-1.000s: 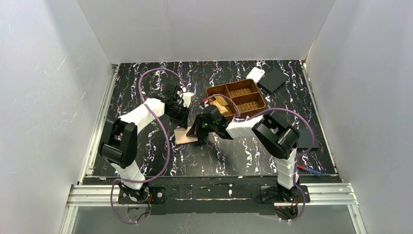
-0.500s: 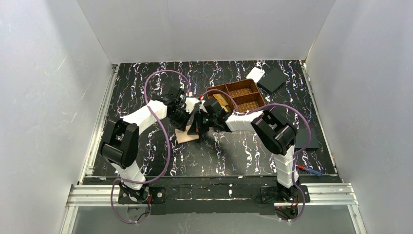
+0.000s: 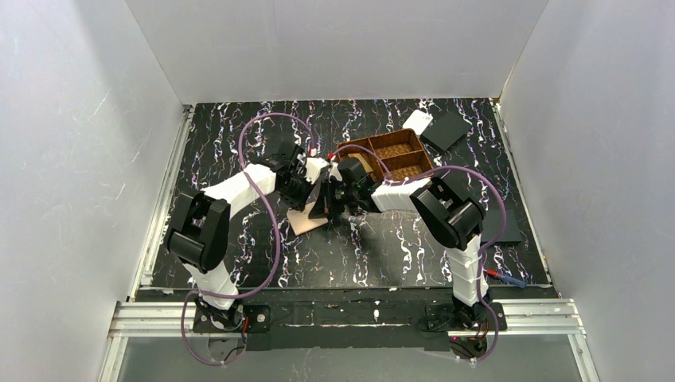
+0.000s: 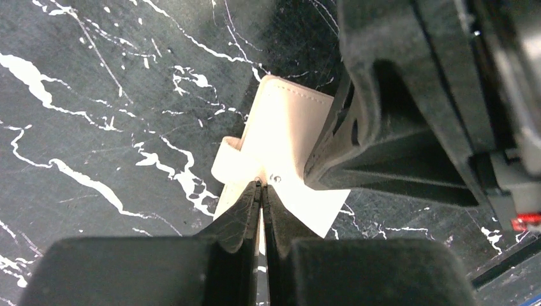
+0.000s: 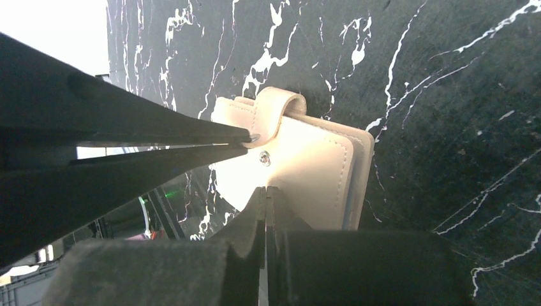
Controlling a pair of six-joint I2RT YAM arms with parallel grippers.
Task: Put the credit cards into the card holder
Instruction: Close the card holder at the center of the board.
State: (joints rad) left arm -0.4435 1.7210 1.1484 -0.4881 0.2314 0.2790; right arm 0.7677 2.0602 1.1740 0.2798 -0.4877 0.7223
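Note:
The card holder [image 3: 302, 221] [image 4: 287, 124] [image 5: 316, 169] is a tan wallet lying folded shut on the black marbled table. A strap [image 5: 275, 105] loops over one of its edges. My left gripper [image 3: 317, 189] [image 4: 260, 183] is shut, its tips touching the strap's end by the snap; the left fingers [image 5: 159, 137] reach in from the left. Shut too, my right gripper [image 3: 328, 208] [image 5: 266, 190] rests its tips on the wallet's upper face. Golden credit cards [image 3: 360, 164] lie in the basket's left compartment, partly hidden by the right arm.
A brown woven basket [image 3: 414, 169] stands just behind the grippers. Behind it lie a white piece [image 3: 417, 121] and a flat black square [image 3: 447, 129]. Another black square [image 3: 503, 229] sits at the right edge, and a red-blue pen [image 3: 505, 278] lies near the right base.
The left gripper and the right gripper have hardly shifted. Both tips meet at the wallet, which has barely shifted. Both stayed shut.

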